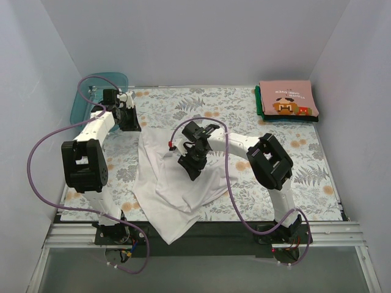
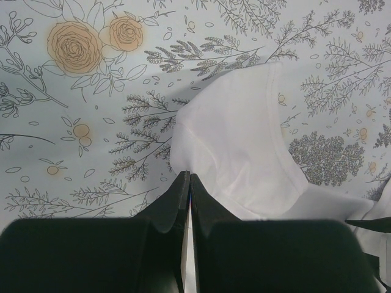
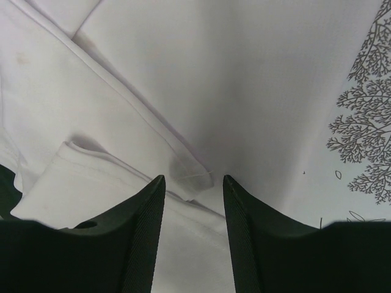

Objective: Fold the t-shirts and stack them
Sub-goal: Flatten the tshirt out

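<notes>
Floral tablecloth (image 1: 305,171), crumpled white t-shirt (image 1: 165,183), pink t-shirt (image 1: 287,97), text illegible

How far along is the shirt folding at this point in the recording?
Done: the pink t-shirt lies folded on folded dark green t-shirts at the far right corner. In hand: the white t-shirt lies rumpled in the middle, the left gripper shut above its edge, the right gripper open above it. Left: folding it and stacking it.
</notes>
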Controlling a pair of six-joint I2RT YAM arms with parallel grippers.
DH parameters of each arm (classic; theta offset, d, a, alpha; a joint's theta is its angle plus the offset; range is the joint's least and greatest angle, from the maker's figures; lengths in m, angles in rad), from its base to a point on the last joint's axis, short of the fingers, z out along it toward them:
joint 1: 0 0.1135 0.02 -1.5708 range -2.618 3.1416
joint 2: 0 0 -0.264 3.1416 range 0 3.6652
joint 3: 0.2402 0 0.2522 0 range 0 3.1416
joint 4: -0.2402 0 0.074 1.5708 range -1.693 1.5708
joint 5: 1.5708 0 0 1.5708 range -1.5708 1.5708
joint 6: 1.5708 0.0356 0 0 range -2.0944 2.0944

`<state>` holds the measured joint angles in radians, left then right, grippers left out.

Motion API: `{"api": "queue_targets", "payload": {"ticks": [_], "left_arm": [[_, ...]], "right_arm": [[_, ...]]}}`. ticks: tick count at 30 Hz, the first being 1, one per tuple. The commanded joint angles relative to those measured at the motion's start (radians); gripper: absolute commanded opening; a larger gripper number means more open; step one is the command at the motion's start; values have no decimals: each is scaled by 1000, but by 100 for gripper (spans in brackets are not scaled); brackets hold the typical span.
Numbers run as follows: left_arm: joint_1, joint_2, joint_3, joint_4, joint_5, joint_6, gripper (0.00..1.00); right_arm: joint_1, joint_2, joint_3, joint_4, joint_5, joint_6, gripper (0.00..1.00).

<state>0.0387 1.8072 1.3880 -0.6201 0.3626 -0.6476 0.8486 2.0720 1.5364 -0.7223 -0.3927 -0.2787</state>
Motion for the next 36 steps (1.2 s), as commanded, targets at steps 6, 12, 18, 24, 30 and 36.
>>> {"api": "queue_targets", "payload": {"ticks": [6, 12, 18, 24, 30, 36], "left_arm": [[-3, -9, 9, 8, 10, 0, 0], [-2, -16, 31, 7, 1, -11, 0], [29, -38, 63, -18, 1, 8, 33], [89, -19, 167, -59, -4, 81, 50], [32, 70, 244, -107, 232, 239, 48], [-137, 194, 270, -9, 260, 408, 46]], "right_arm": [[33, -32, 5, 8, -49, 7, 41], [35, -39, -10, 6, -31, 4, 8], [23, -101, -70, 6, 5, -8, 1], [1, -127, -206, 14, 64, -37, 1], [-29, -148, -283, 38, 64, -33, 1], [-68, -190, -299, 40, 17, -31, 1]]}}
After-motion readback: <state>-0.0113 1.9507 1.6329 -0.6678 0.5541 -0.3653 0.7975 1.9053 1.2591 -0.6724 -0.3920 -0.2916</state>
